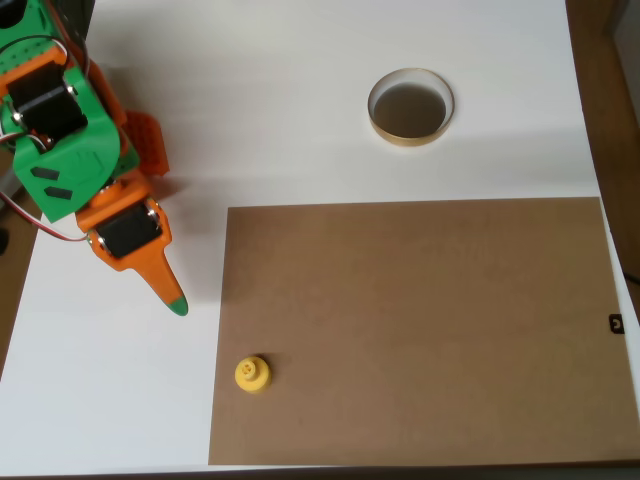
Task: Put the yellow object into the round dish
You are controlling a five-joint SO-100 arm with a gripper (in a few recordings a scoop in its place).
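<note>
White tabletop (330, 60) fills most of what I see from the overhead view, with a brown sheet of board (430, 330) laid over its lower right part and a small black clip (616, 323) at the board's right edge. Nothing else clutters the surface, so the path is open.

The yellow object (252, 374) sits upright near the board's lower left corner, just inside its edge, knob up. The round dish (410, 107) stands on the bare white area above the board, well apart from the yellow piece, up and to the right of it, and it holds nothing.

The arm, orange and green, comes in from the upper left. Its gripper (166, 288) hangs over the white surface, the green-tipped orange finger (176, 303) pointing down and right toward the yellow piece but not touching it. From this angle I see one finger edge-on, and I cannot tell whether the pincer is apart or together.

The step in hand, as I judge it, is the reach and grasp; nothing has been picked up yet. To do it well I'd want the pincer spread wide before it descends, brought directly over the piece, not sweeping in from the side, since a light plastic piece like this would probably skid on the smooth board if nudged. Closing on the wider base looks safer than on the narrow knob, which could slip or tip. After that, a clear lift before carrying it across, so it doesn't catch the dish's rim.
</note>
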